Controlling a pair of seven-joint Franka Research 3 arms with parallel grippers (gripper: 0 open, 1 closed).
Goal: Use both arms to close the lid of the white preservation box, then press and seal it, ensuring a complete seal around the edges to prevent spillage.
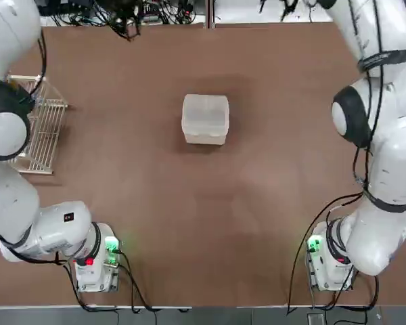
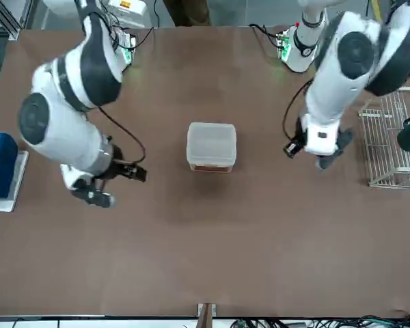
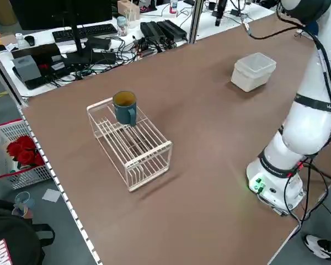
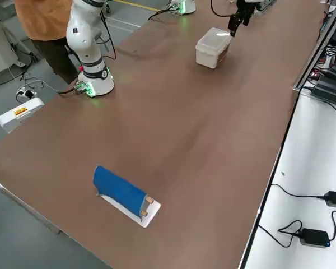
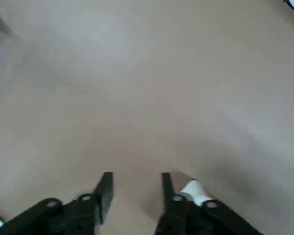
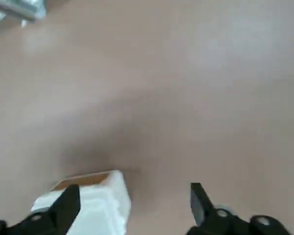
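Observation:
The white preservation box [image 1: 204, 127] stands at the middle of the table with the lid [image 1: 206, 108] lying flat and shut on top. The box [image 2: 210, 158] is also in the front view, with an arm on each side and neither touching it. My left gripper [image 5: 136, 188] hangs over bare table, its jaws open with nothing between them. My right gripper [image 6: 133, 198] is open wide, and a corner of the box [image 6: 95, 205] shows beside one of its fingers [image 6: 68, 203]. In the top view the arms reach out past the top edge.
A cream wire rack [image 3: 129, 143] with a blue-green mug [image 3: 125, 107] on it stands at the table's left edge. A blue roll on a white base [image 4: 120, 193] lies far out on the right side. Cables and equipment line the far edge.

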